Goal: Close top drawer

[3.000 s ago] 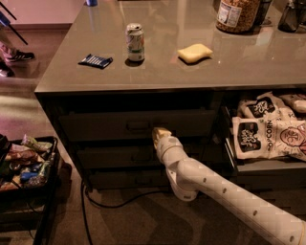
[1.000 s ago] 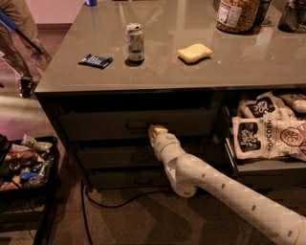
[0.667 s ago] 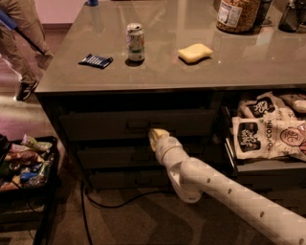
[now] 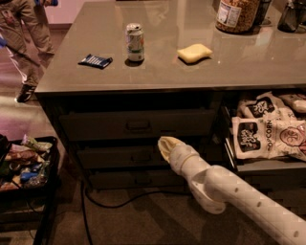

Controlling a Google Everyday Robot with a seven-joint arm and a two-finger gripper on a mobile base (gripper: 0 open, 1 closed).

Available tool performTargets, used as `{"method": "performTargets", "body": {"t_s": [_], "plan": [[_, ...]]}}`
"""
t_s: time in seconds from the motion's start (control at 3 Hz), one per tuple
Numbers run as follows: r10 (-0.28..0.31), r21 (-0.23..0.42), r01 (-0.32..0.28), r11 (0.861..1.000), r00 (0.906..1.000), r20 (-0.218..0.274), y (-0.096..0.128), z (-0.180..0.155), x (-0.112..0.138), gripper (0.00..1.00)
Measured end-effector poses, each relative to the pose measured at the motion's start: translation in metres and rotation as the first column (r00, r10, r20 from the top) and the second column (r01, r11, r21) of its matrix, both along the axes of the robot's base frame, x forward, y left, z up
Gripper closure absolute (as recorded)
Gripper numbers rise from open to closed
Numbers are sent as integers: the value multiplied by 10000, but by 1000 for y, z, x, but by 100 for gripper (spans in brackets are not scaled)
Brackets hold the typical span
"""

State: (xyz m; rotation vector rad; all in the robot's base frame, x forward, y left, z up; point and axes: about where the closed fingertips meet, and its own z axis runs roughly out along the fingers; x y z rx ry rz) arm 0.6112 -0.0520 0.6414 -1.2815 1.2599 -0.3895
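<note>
The top drawer (image 4: 100, 125) sits directly under the overhanging edge of the grey counter (image 4: 158, 79), its flat front in deep shadow with the small bar handle (image 4: 138, 125) at its middle. The dark band above it hides whether the front is pushed fully home. The gripper (image 4: 165, 145) hangs in front of the cabinet, just below the top drawer's lower edge and to the right of its handle, overlapping the second drawer (image 4: 110, 157). Only its pale yellowish tip shows, seen from behind along the arm; it is shut, but I cannot tell whether it touches the cabinet face. The white arm (image 4: 239, 196) runs off the lower right corner. The lowest drawer (image 4: 119, 178) is dim and partly covered by the arm. To the right, an open drawer (image 4: 258, 166) holds white popcorn bags (image 4: 267, 136), cut off at the right edge. On the counter stand a soda can (image 4: 135, 42), a yellow sponge (image 4: 194, 52) and a small dark blue packet (image 4: 95, 61), well apart from one another; a jar (image 4: 235, 14) and a dark object (image 4: 292, 15) are cropped at the top. A black cart of snacks (image 4: 26, 165) is cut off at the left, a person's legs (image 4: 28, 38) at the upper left, and a cable (image 4: 119, 201) lies on the floor.
</note>
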Motion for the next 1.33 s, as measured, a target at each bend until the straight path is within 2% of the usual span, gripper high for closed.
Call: {"method": "performTargets", "body": {"t_s": [0.33, 0.67, 1.0, 1.33], "plan": [[241, 887, -210, 9958, 9991, -347, -40, 13, -23, 100], [349, 1127, -338, 9931, 9994, -78, -67, 46, -60, 100], [320, 654, -373, 9972, 9963, 802, -69, 93, -88, 100], [437, -2, -443, 9990, 9850, 1671, -56, 143, -98, 100]]}}
